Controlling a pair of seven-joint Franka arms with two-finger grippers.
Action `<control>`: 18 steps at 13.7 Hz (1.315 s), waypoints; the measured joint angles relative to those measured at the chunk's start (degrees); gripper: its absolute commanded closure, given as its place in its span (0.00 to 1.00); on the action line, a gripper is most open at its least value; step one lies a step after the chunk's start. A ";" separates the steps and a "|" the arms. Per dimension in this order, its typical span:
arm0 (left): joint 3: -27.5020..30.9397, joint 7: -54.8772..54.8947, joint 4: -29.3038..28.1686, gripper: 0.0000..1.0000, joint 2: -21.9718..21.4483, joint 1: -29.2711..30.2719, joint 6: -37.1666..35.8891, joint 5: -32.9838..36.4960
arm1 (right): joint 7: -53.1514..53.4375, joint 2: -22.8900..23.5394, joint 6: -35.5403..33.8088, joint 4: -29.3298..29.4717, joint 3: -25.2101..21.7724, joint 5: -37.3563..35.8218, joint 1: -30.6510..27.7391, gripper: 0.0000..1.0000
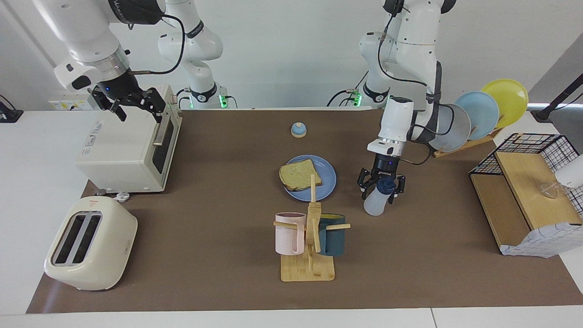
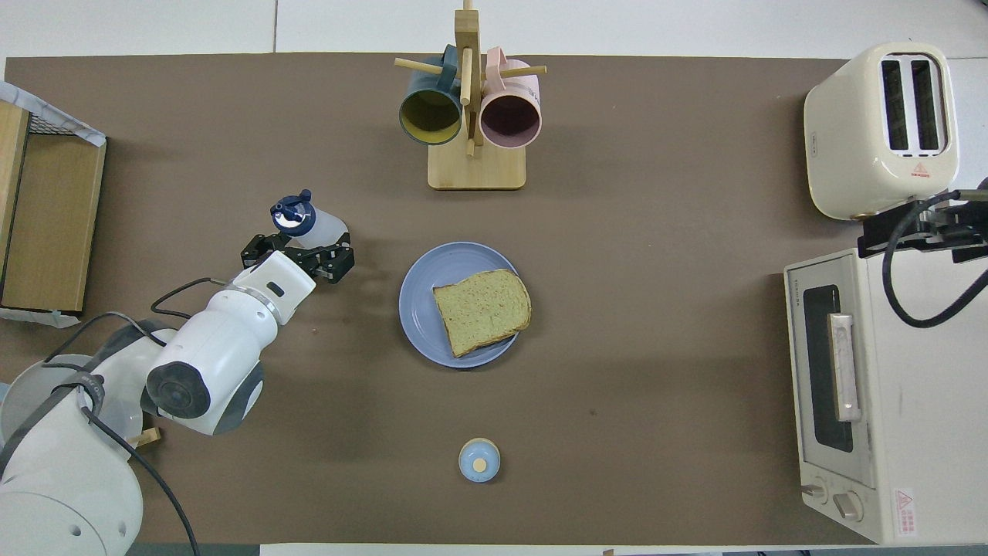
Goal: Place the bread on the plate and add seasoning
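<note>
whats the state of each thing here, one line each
bread: flat on the plate
plate: flat on the table, holding the bread
seasoning: upright on the table, capped
left gripper: open, around the seasoning's body
right gripper: open, over the toaster oven
toaster oven: door shut
toaster: slots empty

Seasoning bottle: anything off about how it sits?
No. The seasoning bottle stands upright, on the table beside the plate toward the left arm's end. The left gripper is open around its body.
</note>
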 measured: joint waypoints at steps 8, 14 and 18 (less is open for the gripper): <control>0.00 0.34 -6.84 0.00 -7.55 0.00 0.21 0.00 | 0.00 0.00 0.00 0.00 0.00 0.00 0.00 0.00; -0.53 0.70 -10.67 0.00 -15.63 -1.27 -6.17 0.05 | 0.00 0.00 0.00 -0.01 0.00 0.00 0.00 0.00; -1.01 -2.01 -10.51 0.00 -26.18 -7.60 -22.71 0.05 | 0.00 0.00 0.00 -0.01 0.00 0.00 0.00 0.00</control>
